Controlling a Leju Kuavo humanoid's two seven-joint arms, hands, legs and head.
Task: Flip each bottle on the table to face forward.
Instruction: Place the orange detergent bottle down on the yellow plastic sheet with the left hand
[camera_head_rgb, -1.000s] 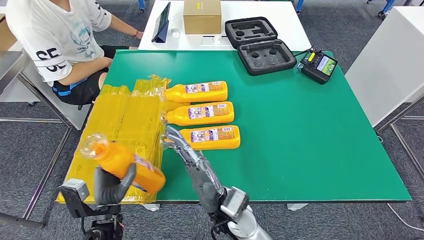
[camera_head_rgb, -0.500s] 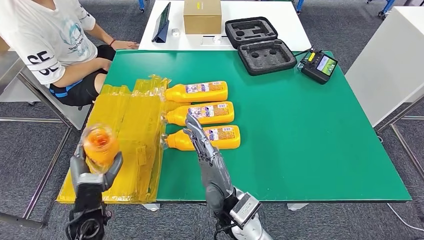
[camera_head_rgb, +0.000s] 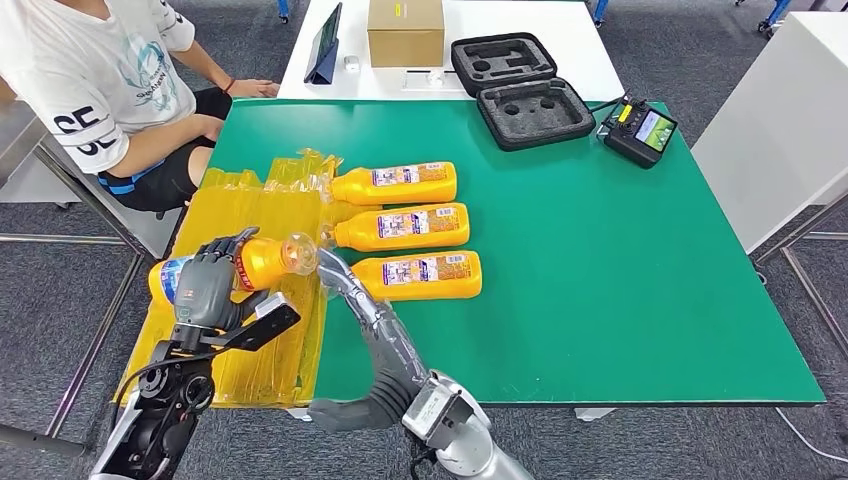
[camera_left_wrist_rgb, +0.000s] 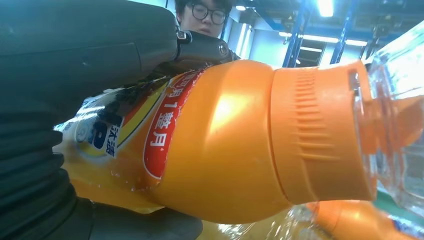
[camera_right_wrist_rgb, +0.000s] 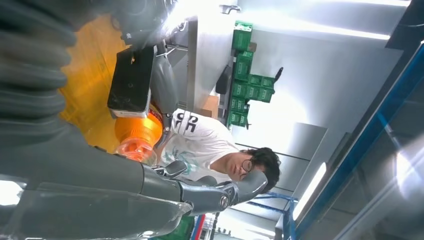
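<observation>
Bottle (camera_head_rgb: 262, 260) in left robot hand (camera_head_rgb: 206, 285), above yellow bags (camera_head_rgb: 255, 225)

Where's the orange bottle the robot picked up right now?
In the head view, the left hand holds the orange bottle sideways above the yellow packaging, left of the three bottles lying on the green table.

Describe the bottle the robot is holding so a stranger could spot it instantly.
Start at the green table and go to the yellow plastic sheeting along its left edge. Above it, the left hand grips an orange bottle. Unlike the three bottles lying in a row, it is lifted off the table.
</observation>
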